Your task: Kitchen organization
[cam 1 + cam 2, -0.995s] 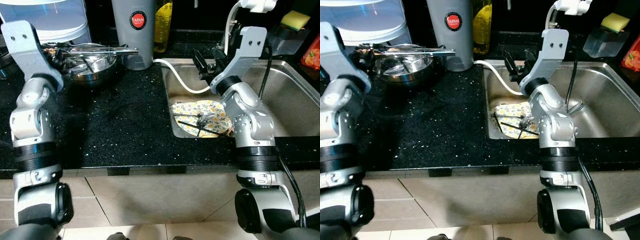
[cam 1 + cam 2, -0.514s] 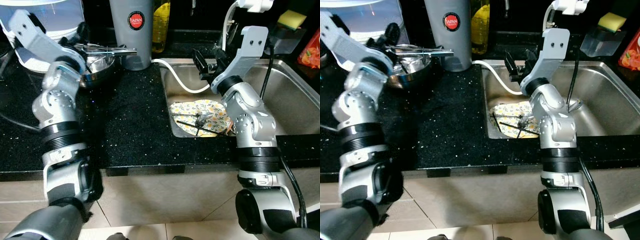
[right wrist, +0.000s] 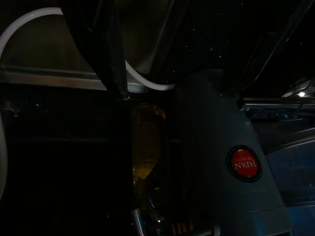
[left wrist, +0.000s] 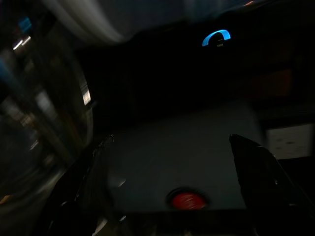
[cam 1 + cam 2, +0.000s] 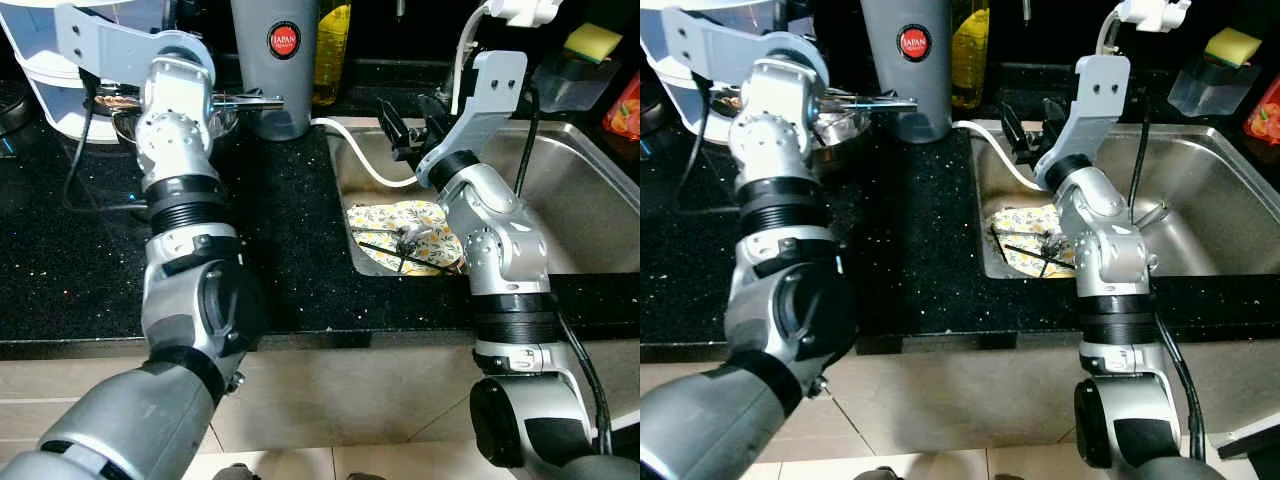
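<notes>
Black speckled counter point(image 5: 290, 250) left of steel sink point(image 5: 590, 200). Grey canister point(image 5: 272, 60) with red label at counter back; yellow bottle point(image 5: 332, 40) just beside it. Steel bowl point(image 5: 840, 125) holding utensils near canister. Floral plate point(image 5: 405, 235) with dark utensils lies in sink. Right gripper point(image 5: 408, 122) above sink's left rim, jaws apart, empty. Left gripper point(image 4: 172, 187) faces canister; jaws wide.

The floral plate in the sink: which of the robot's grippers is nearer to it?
Right. The right gripper hangs over the sink's back corner above the floral plate; the left arm is across the counter by the steel bowl.
</notes>
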Controlling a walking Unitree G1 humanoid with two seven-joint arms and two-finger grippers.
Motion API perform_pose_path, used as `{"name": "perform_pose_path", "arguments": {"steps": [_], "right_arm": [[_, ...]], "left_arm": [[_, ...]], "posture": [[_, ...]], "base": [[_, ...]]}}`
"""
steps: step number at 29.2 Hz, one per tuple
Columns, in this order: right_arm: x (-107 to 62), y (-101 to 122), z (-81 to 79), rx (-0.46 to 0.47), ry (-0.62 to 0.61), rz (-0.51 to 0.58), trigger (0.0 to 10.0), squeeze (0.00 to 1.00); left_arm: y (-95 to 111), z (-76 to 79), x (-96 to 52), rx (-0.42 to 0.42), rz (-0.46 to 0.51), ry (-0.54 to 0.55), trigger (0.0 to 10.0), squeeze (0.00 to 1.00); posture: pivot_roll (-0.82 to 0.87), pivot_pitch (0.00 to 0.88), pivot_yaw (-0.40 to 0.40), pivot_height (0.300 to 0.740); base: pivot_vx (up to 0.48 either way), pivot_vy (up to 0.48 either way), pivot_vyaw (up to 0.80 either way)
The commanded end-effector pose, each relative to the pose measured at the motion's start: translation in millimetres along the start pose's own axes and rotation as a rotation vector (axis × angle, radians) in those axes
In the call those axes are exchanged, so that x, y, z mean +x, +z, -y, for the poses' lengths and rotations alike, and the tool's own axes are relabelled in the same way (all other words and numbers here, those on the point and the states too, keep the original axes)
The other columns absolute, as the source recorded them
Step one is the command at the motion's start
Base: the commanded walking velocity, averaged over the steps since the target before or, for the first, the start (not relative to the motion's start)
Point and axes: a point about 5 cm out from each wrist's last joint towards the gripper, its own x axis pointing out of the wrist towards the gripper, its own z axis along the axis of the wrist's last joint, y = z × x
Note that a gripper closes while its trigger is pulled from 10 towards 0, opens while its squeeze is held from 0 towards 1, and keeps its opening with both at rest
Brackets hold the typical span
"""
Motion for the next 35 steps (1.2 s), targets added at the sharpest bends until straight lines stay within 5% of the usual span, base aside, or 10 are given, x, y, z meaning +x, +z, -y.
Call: {"name": "perform_pose_path", "arguments": {"steps": [1,7,13,21,27,28,29,30,31,35], "right_arm": [[-1.1,3.7,2.1,-0.004,-0.008,0.007,10.0,0.00],[-1.8,2.6,3.8,-0.008,-0.013,0.001,10.0,0.00],[-0.8,2.3,3.0,-0.009,-0.008,-0.001,10.0,0.00],[-0.5,3.0,2.1,-0.009,-0.003,0.000,10.0,0.00],[-1.4,3.4,2.7,-0.009,-0.007,0.001,10.0,0.00],[-1.6,3.7,2.9,-0.010,-0.007,0.002,10.0,0.00],[-1.8,3.9,3.1,-0.010,-0.008,0.003,10.0,0.00],[-1.8,3.9,3.1,-0.010,-0.008,0.003,10.0,0.00],[-2.1,4.3,3.6,-0.011,-0.010,0.004,10.0,0.00],[-3.1,5.1,4.8,-0.013,-0.014,0.007,10.0,0.00]], "left_arm": [[-8.6,-1.7,-0.6,-0.027,-0.028,0.054,10.0,0.00],[-10.6,-42.0,5.9,-0.039,-0.023,0.272,10.0,0.00],[8.8,-59.3,10.6,-0.050,0.035,0.331,10.0,0.00],[41.4,-71.1,17.7,-0.022,0.115,0.327,10.0,0.00],[47.5,-76.3,24.3,0.045,0.052,0.291,10.0,0.00],[47.8,-79.9,25.3,0.084,0.043,0.302,8.5,0.00],[47.6,-83.5,26.2,0.085,0.029,0.306,5.3,0.00],[47.6,-83.5,26.2,0.085,0.029,0.306,5.3,0.00],[48.5,-88.0,26.8,0.110,0.029,0.317,0.9,0.00],[45.4,-93.0,28.0,0.138,0.004,0.308,0.0,0.00]], "posture": [[0.03,0.034,-0.038,0.740],[0.02,0.040,-0.044,0.740],[0.03,0.041,-0.048,0.740],[0.03,0.046,-0.057,0.740],[0.03,0.049,-0.055,0.740],[0.02,0.051,-0.052,0.740],[0.02,0.051,-0.052,0.740],[0.02,0.051,-0.052,0.740],[0.02,0.051,-0.050,0.740],[0.02,0.050,-0.049,0.740]], "base": [[0.000,0.000,0.00],[0.000,0.000,0.00],[0.000,0.000,0.00],[0.000,0.000,0.00],[0.000,0.000,0.00],[0.000,0.000,0.00],[0.000,0.000,0.00],[0.000,0.000,0.00],[0.000,0.000,0.00],[0.000,0.000,0.00]]}}
